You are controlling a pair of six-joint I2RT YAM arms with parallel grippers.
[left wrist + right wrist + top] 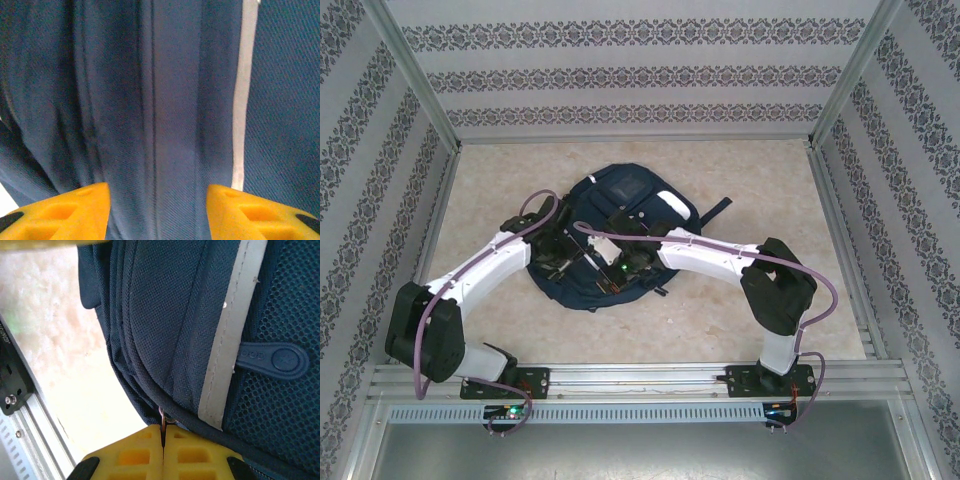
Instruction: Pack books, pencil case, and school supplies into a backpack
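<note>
The dark navy backpack (620,195) lies flat in the middle of the table, and both arms reach over its near half. My left gripper (558,260) hovers close on the fabric, its yellow fingers (75,210) apart with a fold of navy cloth (157,125) running between them. My right gripper (163,432) is shut on a small metal zipper pull (163,416) at the backpack's (170,315) edge seam, beside a white reflective stripe (227,340). The books, pencil case and school supplies are out of view.
Beige tabletop (750,300) surrounds the backpack. An aluminium rail (640,378) runs along the near edge, and it shows again (20,410) close to my right gripper. Patterned walls close in the left, right and back. A strap (718,208) sticks out to the right.
</note>
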